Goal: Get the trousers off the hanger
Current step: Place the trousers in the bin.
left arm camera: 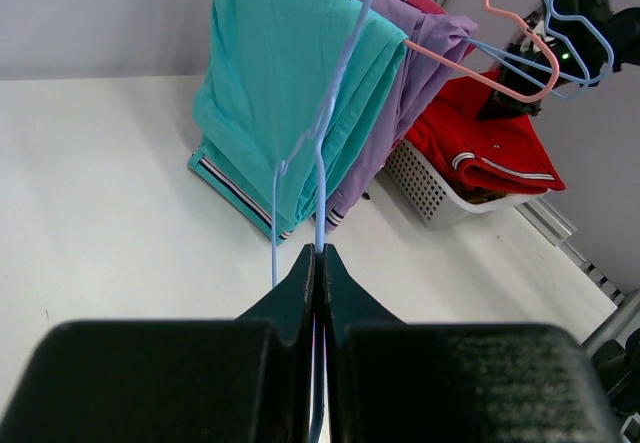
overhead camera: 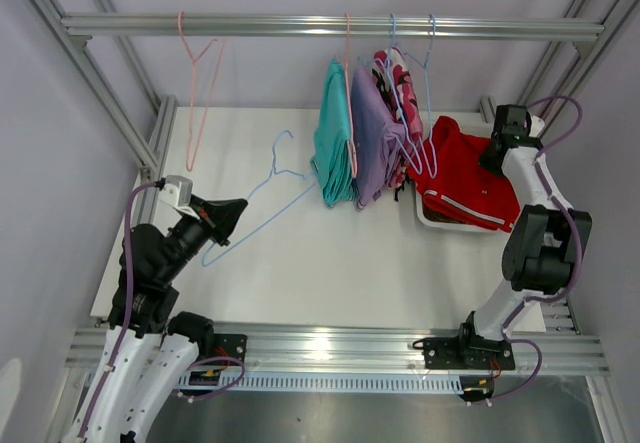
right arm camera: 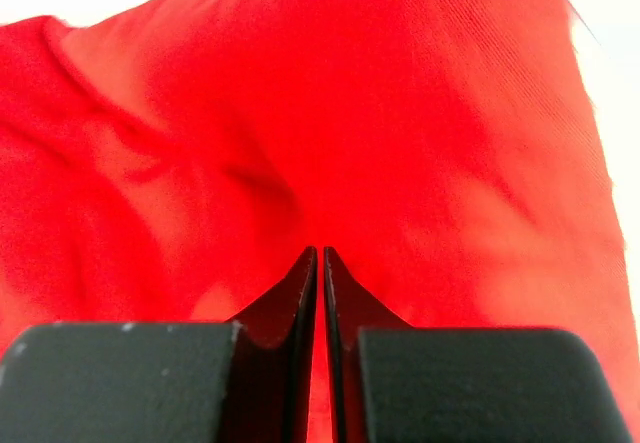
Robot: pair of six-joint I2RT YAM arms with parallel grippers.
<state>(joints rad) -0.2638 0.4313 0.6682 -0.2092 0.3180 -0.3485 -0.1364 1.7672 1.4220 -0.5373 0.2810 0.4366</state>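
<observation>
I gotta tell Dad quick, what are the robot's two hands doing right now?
Left gripper: closed on the blue hanger.
Right gripper: closed, apparently pinching the red trousers.

A white perforated basket [left arm camera: 420, 181] sits toward the right of the white table [overhead camera: 350, 273], an aluminium rail [overhead camera: 280, 26] spanning above.

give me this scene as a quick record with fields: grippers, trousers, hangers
left gripper: shut on a light blue wire hanger, bare of cloth
right gripper: shut, tips at the red cloth trousers; grip unclear
red trousers: lying in the white plastic basket
on the metal rail: teal cloth trousers, lilac cloth trousers, pink camouflage trousers, on hangers
spare: empty pink wire hanger on the rail
</observation>
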